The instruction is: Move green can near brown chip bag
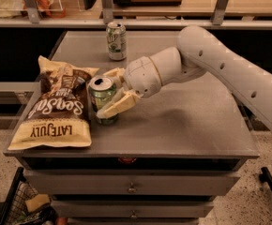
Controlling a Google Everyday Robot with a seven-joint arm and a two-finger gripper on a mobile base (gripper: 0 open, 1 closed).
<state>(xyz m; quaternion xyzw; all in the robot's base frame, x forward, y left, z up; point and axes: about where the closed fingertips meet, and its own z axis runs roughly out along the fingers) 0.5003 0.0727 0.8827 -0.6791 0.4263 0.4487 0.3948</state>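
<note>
The green can [101, 97] stands upright on the grey table [183, 121], right beside the right edge of the brown chip bag [57, 105]. The bag lies flat at the table's left front, with a dark brown middle and tan ends. My gripper [113, 92] reaches in from the right, with its pale fingers [116, 108] on either side of the can, opening to let it go. The can's base rests on the table or just above it.
A white-silver can with green lettering [116, 41] stands upright at the back of the table. A shelf with frames and a bag runs behind the table. Drawers sit below the table front. A wire basket [21, 205] is on the floor at lower left.
</note>
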